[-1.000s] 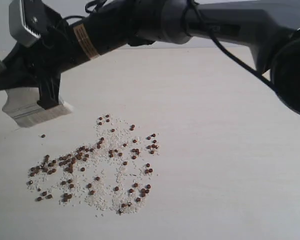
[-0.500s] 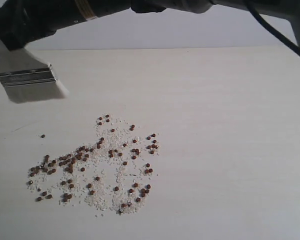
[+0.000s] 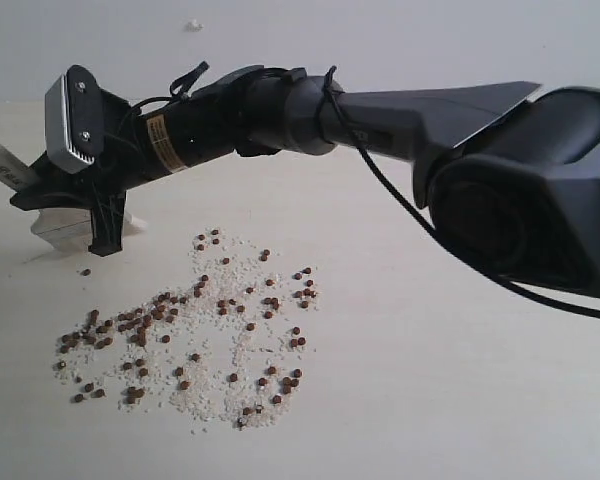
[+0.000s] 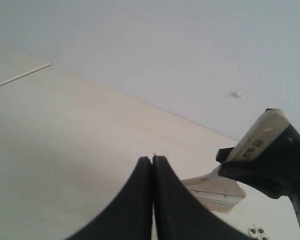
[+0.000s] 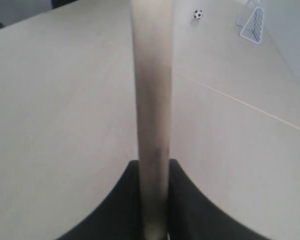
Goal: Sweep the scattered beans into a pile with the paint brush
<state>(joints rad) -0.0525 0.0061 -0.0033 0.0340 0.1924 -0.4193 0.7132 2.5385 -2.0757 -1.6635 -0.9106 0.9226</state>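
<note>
The beans lie scattered among white grains in a loose patch on the pale table, thickest along its left side, with no compact pile in view. One stray bean sits apart. My right gripper reaches across to the left, shut on the paint brush, which hangs low over the table just behind and left of the patch. Its wooden handle runs edge-on between the fingers. The left gripper is shut and empty, with the brush's ferrule beyond it.
The right arm's dark body spans the exterior view above the table. A toy football and a small white goal net stand at a far table edge. A few beans show in the left wrist view.
The brush swung up and away to the left, then came back down behind and left of the beans. The beans have not moved.
</note>
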